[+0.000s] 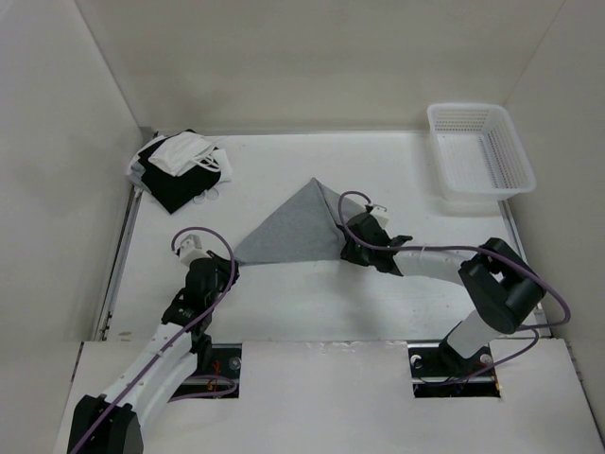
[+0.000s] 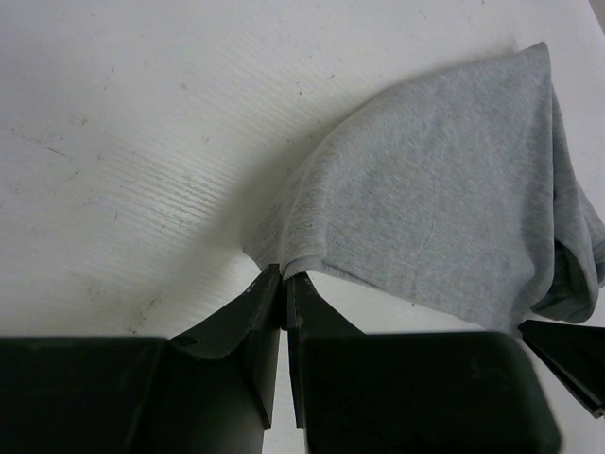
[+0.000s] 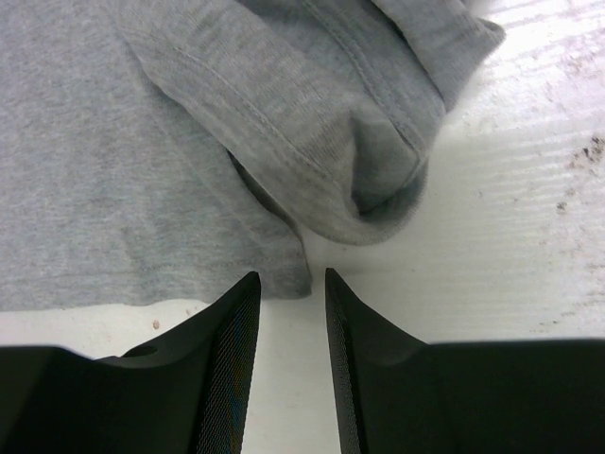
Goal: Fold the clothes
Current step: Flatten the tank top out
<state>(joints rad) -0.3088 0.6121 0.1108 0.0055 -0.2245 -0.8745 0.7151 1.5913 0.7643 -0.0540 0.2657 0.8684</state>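
Note:
The clothes, a light grey knit top (image 1: 293, 230), lie bunched in a rough triangle at the middle of the table. My left gripper (image 1: 233, 259) is at the top's near left corner. In the left wrist view the left gripper (image 2: 284, 277) is shut on a small pinch of the grey top's (image 2: 444, 199) hem. My right gripper (image 1: 344, 250) sits at the top's near right corner. In the right wrist view the right gripper (image 3: 290, 277) stands open, a hemmed corner of the top (image 3: 142, 142) lying just at its fingertips (image 3: 248, 288), not clamped. A folded part of the top lies beyond.
A white mesh basket (image 1: 479, 149) stands at the back right. A pile of black and white garments (image 1: 180, 168) lies at the back left. White walls enclose the table on three sides.

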